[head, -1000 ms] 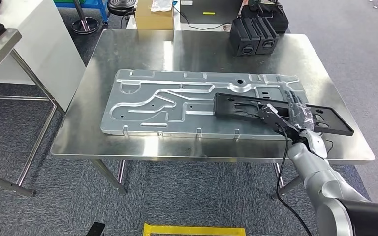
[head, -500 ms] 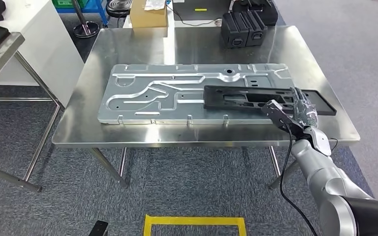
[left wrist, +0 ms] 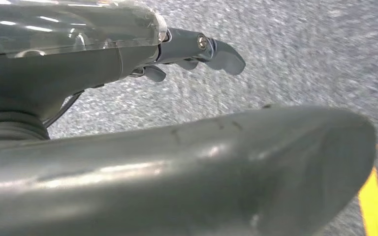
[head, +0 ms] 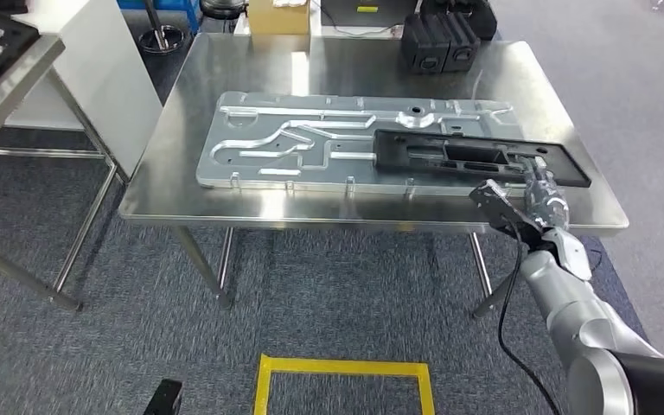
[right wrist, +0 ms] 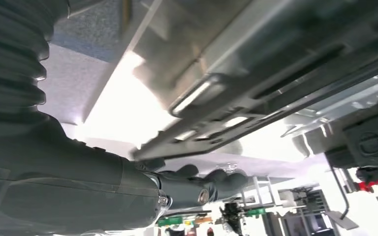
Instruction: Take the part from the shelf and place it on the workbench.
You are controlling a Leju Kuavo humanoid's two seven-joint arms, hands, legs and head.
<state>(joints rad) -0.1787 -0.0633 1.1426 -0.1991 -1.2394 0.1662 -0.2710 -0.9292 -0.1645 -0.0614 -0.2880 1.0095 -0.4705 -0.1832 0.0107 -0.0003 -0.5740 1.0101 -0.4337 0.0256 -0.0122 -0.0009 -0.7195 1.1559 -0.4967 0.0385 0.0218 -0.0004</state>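
The long black part (head: 475, 156) lies flat on the steel workbench (head: 225, 207), its left half over a large silver pressed plate (head: 294, 143). My right hand (head: 527, 199) hovers at the bench's front right edge. Its fingertips (head: 540, 170) reach the part's near edge and the thumb is spread away, with nothing between them. In the right wrist view the part (right wrist: 256, 93) sits just beyond my right hand (right wrist: 187, 189). My left hand (left wrist: 142, 147) hangs over the carpet and holds nothing.
Two black boxes (head: 441, 43) and a cardboard box (head: 278, 15) stand at the bench's far edge. A white cabinet (head: 95, 69) and a second steel table (head: 0, 78) stand on the left. Yellow floor tape (head: 346, 367) marks the carpet in front.
The camera has shifted, so the whole bench sits differently in the picture. My right hand, which was already open at the part's right end, has moved slightly to the part's near edge.
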